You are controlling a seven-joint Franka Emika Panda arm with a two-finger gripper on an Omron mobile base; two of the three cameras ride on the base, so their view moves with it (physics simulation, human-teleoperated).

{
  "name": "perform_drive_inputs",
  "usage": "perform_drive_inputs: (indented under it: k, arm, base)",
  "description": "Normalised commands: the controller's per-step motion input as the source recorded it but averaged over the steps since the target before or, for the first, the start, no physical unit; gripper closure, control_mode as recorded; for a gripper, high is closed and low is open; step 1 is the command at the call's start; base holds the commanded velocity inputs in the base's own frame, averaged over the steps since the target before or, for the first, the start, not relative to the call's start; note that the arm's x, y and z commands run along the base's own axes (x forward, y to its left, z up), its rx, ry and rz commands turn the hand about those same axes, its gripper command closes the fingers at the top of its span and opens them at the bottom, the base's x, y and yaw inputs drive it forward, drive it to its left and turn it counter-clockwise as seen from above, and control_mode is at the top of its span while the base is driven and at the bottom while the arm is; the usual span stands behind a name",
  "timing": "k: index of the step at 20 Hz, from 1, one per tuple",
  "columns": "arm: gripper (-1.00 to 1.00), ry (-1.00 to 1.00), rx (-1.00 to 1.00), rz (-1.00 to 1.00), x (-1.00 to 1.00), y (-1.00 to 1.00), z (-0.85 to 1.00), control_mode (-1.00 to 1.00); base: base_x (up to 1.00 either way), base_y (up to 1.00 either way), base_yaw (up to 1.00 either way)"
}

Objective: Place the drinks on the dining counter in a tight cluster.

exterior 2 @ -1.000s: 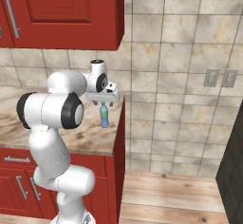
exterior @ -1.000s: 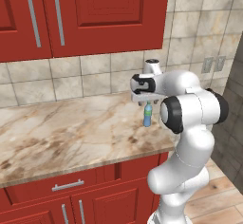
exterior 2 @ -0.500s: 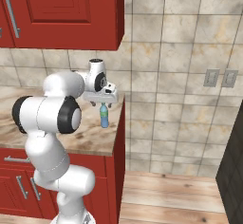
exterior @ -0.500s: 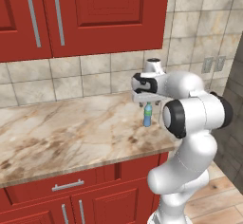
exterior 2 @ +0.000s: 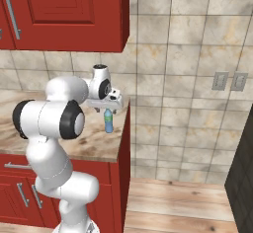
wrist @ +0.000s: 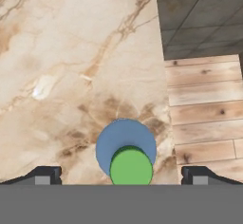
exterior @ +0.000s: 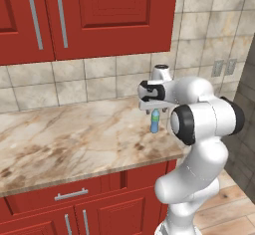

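One of the drinks, a slim blue-clear water bottle [exterior: 155, 122] [exterior 2: 108, 121] with a green cap, stands upright near the right end of a marbled counter [exterior: 74, 139] backed by a tiled wall. My gripper [exterior: 155, 110] [exterior 2: 107, 110] hangs straight above it, pointing down, open, with nothing held between its fingers. In the hand view the bottle [wrist: 126, 151] sits midway between the two fingertips of the gripper [wrist: 121, 174], seen from the top. The dining counter is out of view.
The counter's right edge [exterior 2: 121, 143] drops to a wooden floor [wrist: 204, 109] close beside the bottle. Red upper cabinets [exterior: 99, 15] hang above the tiled backsplash [exterior: 99, 79]. Red drawers and doors [exterior: 74, 199] lie under the counter. Outlets [exterior 2: 230, 81] sit on the wall to the right.
The arm has shifted slightly and the hand has settled a touch lower over the water bottle. The jaws stay wide and the bottle has not moved.
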Motion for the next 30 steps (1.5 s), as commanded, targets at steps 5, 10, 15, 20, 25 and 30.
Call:
perform_drive_inputs:
  k: [5,10,15,20,25,30]
  arm:
    - [-1.0,0.0,0.0,0.0,0.01,0.0,-0.03,-1.0]
    - [-1.0,0.0,0.0,0.0,0.0,0.0,-0.13,-1.0]
    - [-1.0,0.0,0.0,0.0,0.0,0.0,-0.15,-1.0]
    - [-1.0,0.0,0.0,0.0,0.03,-0.02,-0.08,-1.0]
    - [-1.0,0.0,0.0,0.0,0.01,-0.03,-0.15,-1.0]
    - [-1.0,0.0,0.0,0.0,0.0,0.0,-0.03,-1.0]
  base:
    - [0.0,0.0,0.0]
    - [0.0,0.0,0.0]
    - [0.0,0.0,0.0]
    - [0.0,0.0,0.0]
    - [0.0,0.0,0.0]
    - [0.0,0.0,0.0]
